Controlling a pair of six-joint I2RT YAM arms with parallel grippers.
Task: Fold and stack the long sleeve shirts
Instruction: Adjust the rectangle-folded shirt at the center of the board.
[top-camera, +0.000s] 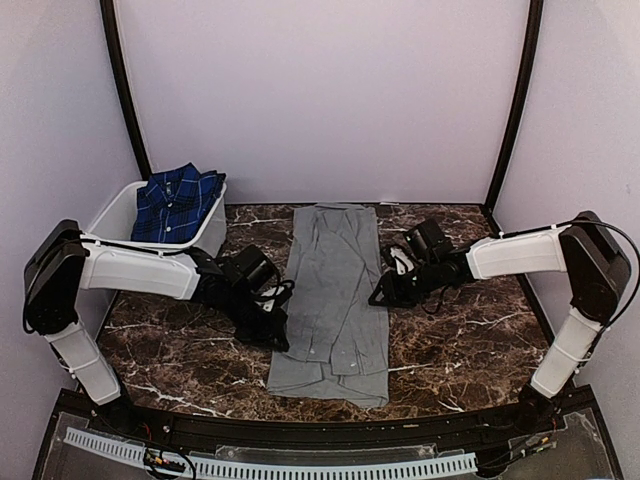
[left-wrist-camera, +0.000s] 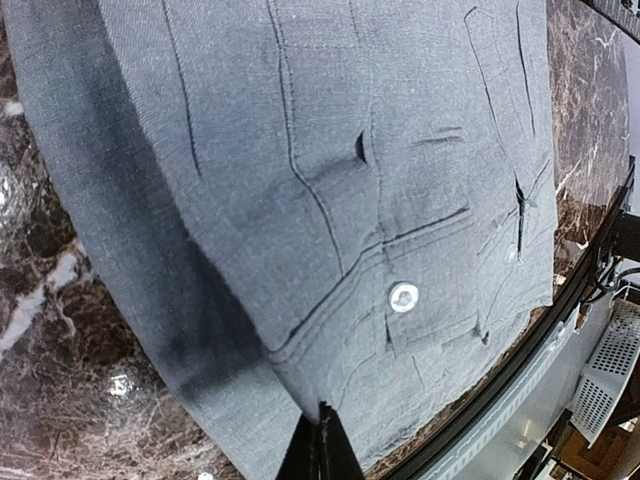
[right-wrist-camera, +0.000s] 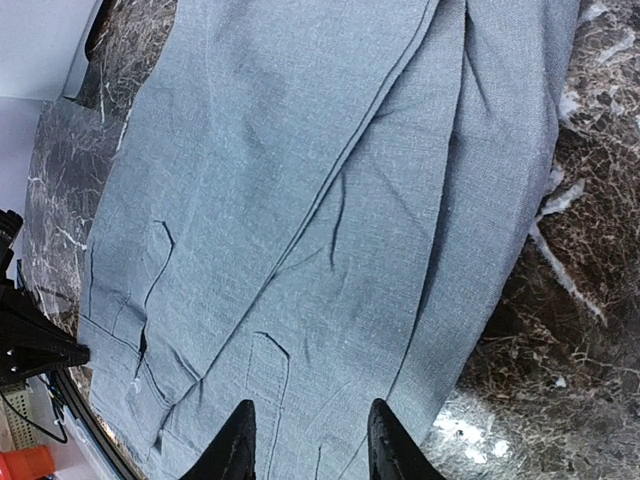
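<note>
At the far left we see a white tub (top-camera: 108, 216) standing on the dark marble bench (top-camera: 470, 345). The blue plaid shirt (top-camera: 178, 202) lies bunched up inside it. Next comes the left arm, which reaches in low from the left side. Its left pincer (top-camera: 279, 333) sits right at the left edge of the grey shirt (top-camera: 335, 290). In the left wrist view its two fingers (left-wrist-camera: 308, 455) are pressed tight together, with only a thin line between them. Their tip meets the edge of the cloth, but we cannot tell if any cloth is caught inside. A small pale button (left-wrist-camera: 404, 296) shows on the cloth just above them. The grey shirt lies flat in the middle of the bench in one long, thin strip. Its collar is at the far end and its bottom edge is close to us. Its sides are folded in, so we see long creases running down it. On the other side, the right arm reaches in from the right. Its right pincer (top-camera: 381, 297) is at the right edge of the grey shirt. In the right wrist view its fingers (right-wrist-camera: 238, 445) stand partly open and hold nothing, with the grey cloth under them.
</note>
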